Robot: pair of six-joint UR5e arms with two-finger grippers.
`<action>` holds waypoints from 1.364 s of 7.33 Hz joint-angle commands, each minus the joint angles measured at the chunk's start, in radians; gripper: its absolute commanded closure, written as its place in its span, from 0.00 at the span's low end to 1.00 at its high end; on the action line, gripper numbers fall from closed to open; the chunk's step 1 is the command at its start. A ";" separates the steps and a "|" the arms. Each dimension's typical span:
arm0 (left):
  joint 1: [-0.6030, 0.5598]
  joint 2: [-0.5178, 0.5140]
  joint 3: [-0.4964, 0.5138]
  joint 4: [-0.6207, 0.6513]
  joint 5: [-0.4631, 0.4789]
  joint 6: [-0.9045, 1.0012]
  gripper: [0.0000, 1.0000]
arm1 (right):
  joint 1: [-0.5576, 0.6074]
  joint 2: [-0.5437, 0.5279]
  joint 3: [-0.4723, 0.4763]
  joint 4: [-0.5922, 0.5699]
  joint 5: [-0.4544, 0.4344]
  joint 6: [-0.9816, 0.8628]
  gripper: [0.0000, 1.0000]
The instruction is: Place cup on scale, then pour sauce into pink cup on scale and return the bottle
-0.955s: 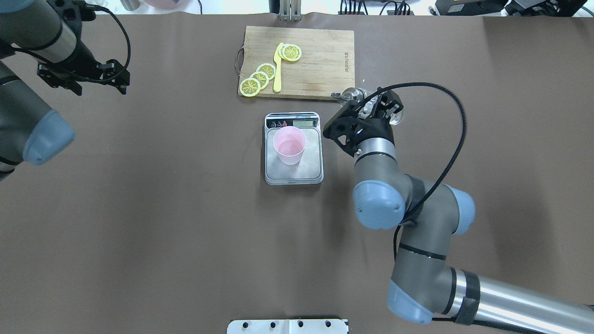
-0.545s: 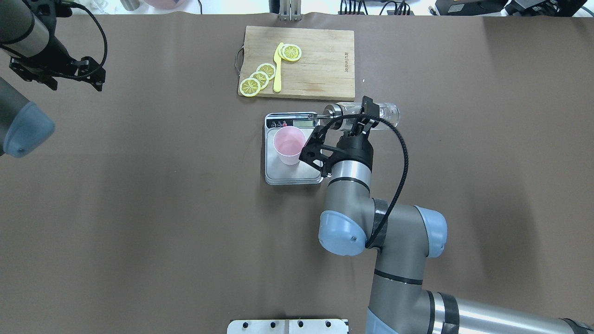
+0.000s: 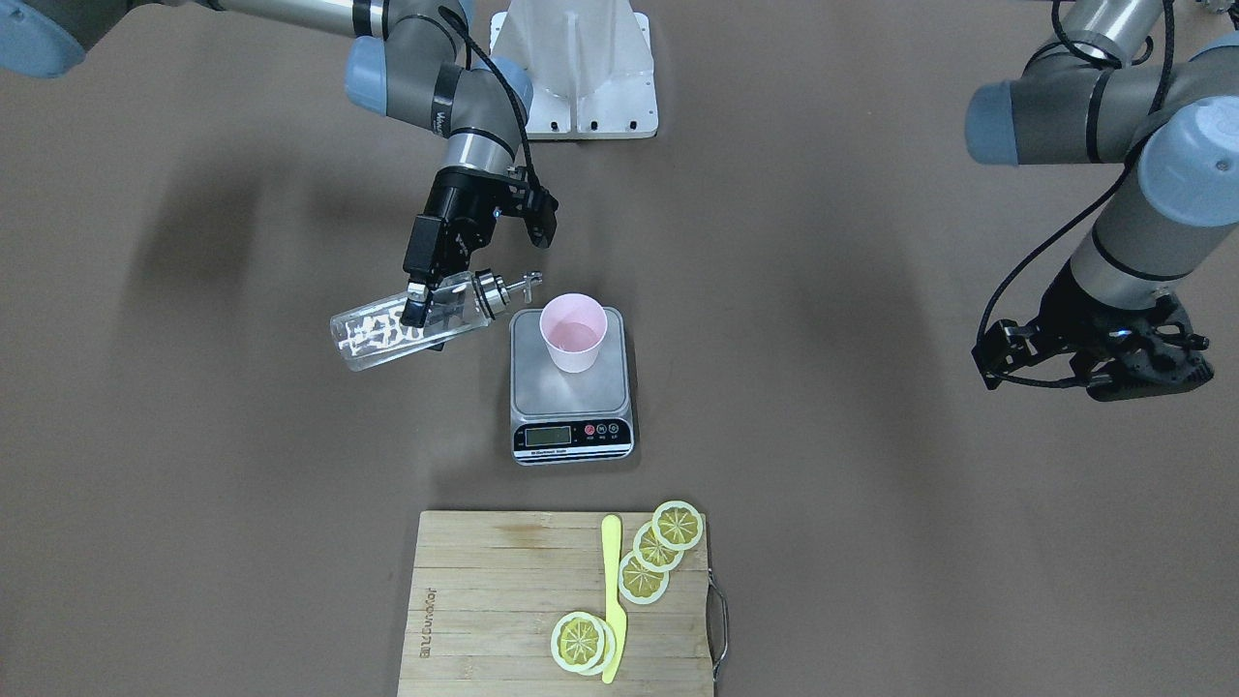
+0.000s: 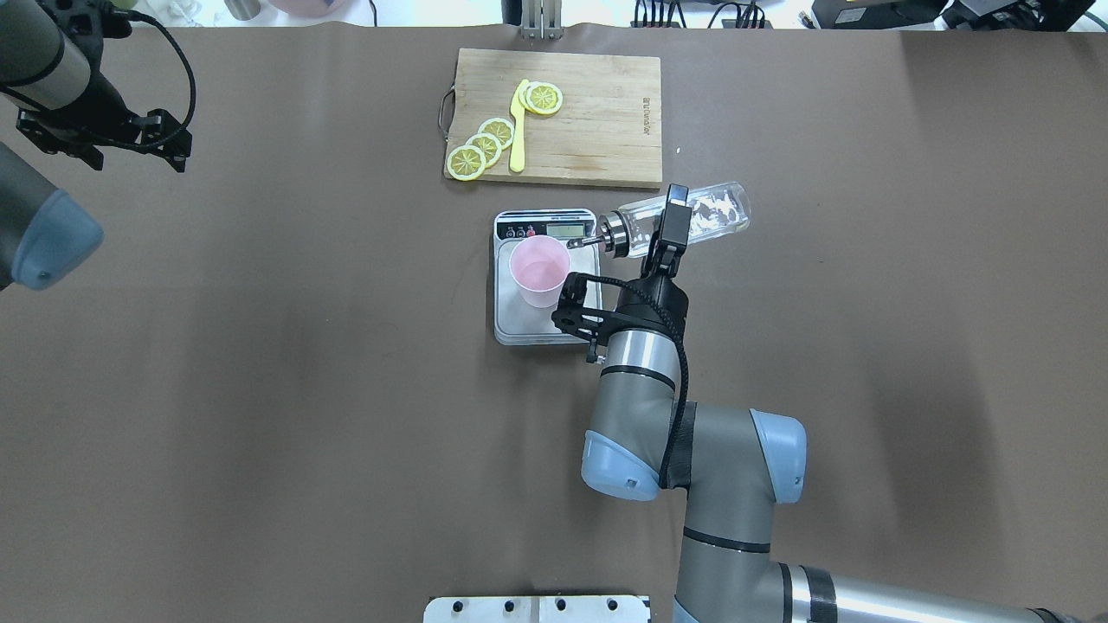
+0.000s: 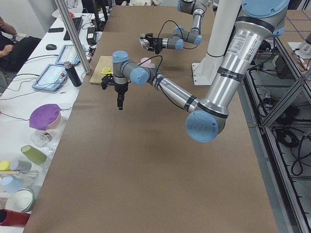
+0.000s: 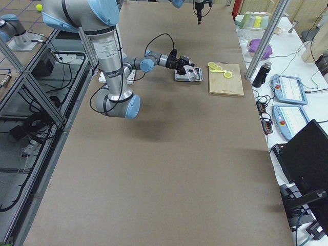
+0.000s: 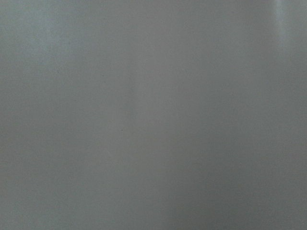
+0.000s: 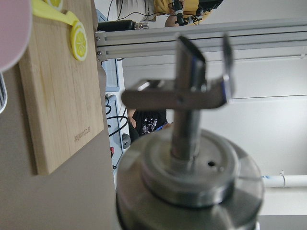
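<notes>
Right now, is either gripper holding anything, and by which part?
Right gripper clamps the small clear glass bottle around its mid-body; left gripper holds nothing.

We see a rectangular pale bamboo cutting board point(image 4: 597, 121) lying flat on the brown-covered tabletop point(image 4: 260, 346), with a thin metal wire handle point(image 4: 445, 109) on one short end. Toward that handle end of the board lies a slim yellow plastic knife point(image 4: 518, 130), with round yellow lemon slices point(image 4: 497, 131) on either side of it. Past the tabletop's edge nearest the board stands a dark cylindrical flask point(image 6: 260, 74).
</notes>
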 commanded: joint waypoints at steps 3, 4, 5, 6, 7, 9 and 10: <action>-0.003 0.000 0.051 -0.061 -0.002 -0.001 0.02 | -0.002 -0.002 -0.042 -0.008 -0.117 -0.074 1.00; -0.003 0.000 0.053 -0.061 -0.002 -0.001 0.02 | 0.002 0.000 -0.045 -0.007 -0.137 -0.095 1.00; -0.003 0.000 0.056 -0.061 -0.002 -0.001 0.02 | 0.002 -0.002 -0.057 -0.007 -0.158 -0.099 1.00; -0.003 0.000 0.057 -0.061 -0.002 -0.001 0.02 | 0.003 -0.004 -0.065 -0.001 -0.169 -0.097 1.00; -0.003 0.000 0.057 -0.061 -0.002 -0.001 0.02 | 0.005 0.001 -0.064 0.002 -0.168 -0.097 1.00; -0.003 0.000 0.057 -0.061 -0.002 -0.001 0.02 | 0.014 0.009 -0.062 0.012 -0.156 -0.094 1.00; -0.003 0.000 0.057 -0.061 -0.002 -0.001 0.02 | 0.017 0.015 -0.058 0.037 -0.119 -0.083 1.00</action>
